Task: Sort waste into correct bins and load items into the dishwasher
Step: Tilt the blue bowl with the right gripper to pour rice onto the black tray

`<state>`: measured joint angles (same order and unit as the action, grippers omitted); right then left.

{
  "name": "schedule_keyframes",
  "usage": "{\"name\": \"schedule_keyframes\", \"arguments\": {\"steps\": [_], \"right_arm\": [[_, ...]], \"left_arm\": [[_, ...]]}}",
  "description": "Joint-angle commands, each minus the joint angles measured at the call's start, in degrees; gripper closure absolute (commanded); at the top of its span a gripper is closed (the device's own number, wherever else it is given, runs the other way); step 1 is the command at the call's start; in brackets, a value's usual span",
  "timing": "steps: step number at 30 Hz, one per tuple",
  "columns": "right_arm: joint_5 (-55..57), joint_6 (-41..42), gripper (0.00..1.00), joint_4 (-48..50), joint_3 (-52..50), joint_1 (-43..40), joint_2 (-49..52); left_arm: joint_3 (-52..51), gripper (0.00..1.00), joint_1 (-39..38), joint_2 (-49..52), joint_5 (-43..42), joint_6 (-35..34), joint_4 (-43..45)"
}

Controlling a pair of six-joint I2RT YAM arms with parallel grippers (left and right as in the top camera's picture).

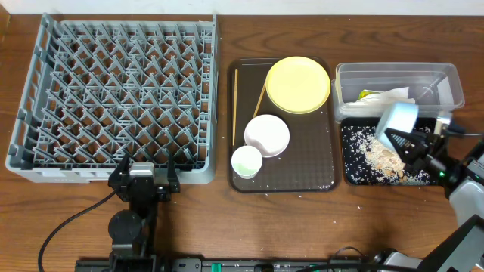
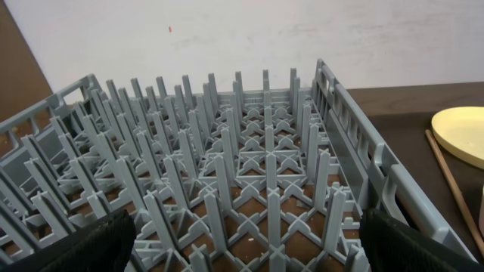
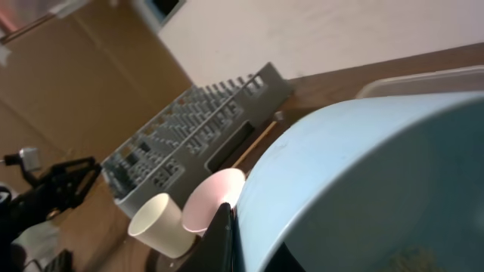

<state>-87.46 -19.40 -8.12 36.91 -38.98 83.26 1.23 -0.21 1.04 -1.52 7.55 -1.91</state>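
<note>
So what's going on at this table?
Two robot arms are clearing up after a meal. The right gripper is shut on a light blue bowl, tipped over the black tray, where pale food crumbs lie. A crumpled napkin sits in the clear tub beside it. The left gripper rests open at the near edge of the grey dish rack, which holds nothing yet. The yellow plate, white bowl, small cup and chopsticks sit on the brown tray.

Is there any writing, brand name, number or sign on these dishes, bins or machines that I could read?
None can be read: the grey dish rack, yellow plate, light blue bowl, clear tub and black tray show no lettering, labels or numbers in any view.
</note>
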Motion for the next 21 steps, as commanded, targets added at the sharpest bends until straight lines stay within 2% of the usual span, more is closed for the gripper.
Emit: {"name": "schedule_keyframes", "arguments": {"steps": [1,6,14,21], "right_arm": [[-1.8,0.8,0.99,-0.8,-0.4,-1.0,0.3],[-0.5,0.5,0.99,-2.0,-0.4,-0.9,0.3],[-1.9,0.7,0.99,-2.4,-0.4,-7.0,0.3],[0.7,0.4,0.99,-4.1,-0.7,-3.7,0.3]], "left_arm": [[-1.0,0.04,0.2,0.0,1.0,0.3,-2.1],[-1.0,0.04,0.2,0.0,1.1,0.3,-2.1],[-1.0,0.04,0.2,0.0,1.0,0.3,-2.1],[-1.0,0.04,0.2,0.0,1.0,0.3,-2.1]]}}
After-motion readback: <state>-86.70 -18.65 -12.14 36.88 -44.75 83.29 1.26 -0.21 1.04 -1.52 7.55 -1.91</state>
